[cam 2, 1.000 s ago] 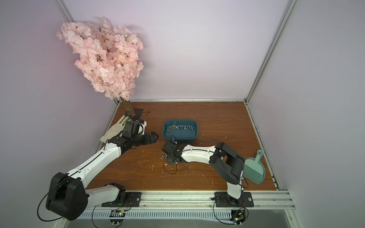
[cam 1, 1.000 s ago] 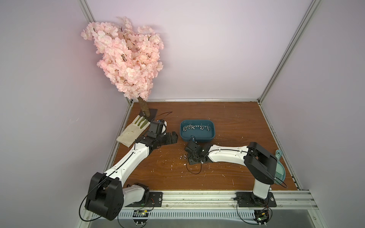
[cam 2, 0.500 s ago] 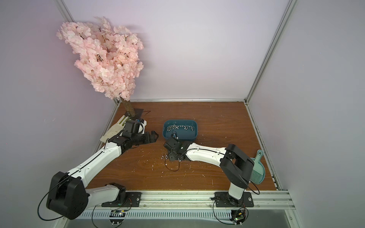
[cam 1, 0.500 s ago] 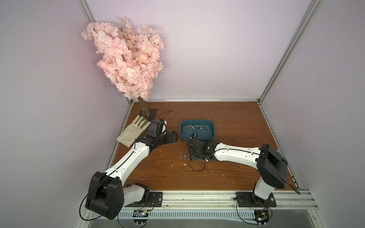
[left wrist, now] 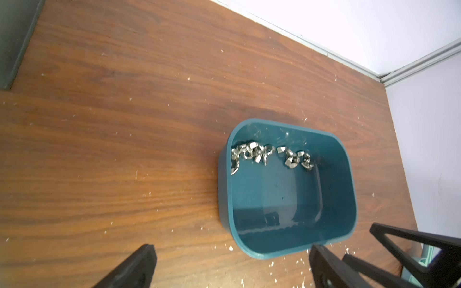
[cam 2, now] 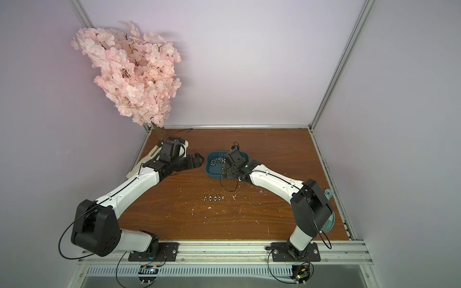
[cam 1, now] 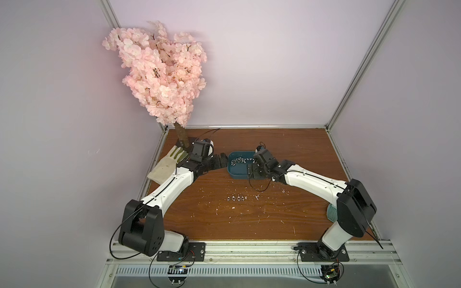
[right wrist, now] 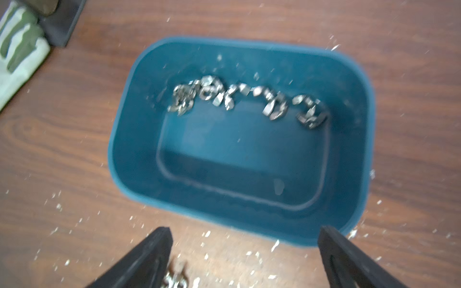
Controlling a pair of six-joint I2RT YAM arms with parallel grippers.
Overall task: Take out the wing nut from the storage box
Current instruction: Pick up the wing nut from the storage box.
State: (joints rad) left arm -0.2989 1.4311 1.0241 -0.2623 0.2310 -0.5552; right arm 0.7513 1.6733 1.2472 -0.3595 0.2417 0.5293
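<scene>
Right wrist view: storage box (right wrist: 239, 159) holds clustered wing nuts (right wrist: 274, 106); right gripper (right wrist: 243, 228) and left gripper (left wrist: 230, 246) gape empty.

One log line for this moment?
right claw: open, at storage box; left claw: open; wing nuts: some in box, some on table

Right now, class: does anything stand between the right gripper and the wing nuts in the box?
Nothing visible does. The open right gripper hangs by the near rim of the box. The wing nuts lie along its far wall, with only bare box floor between.
</scene>
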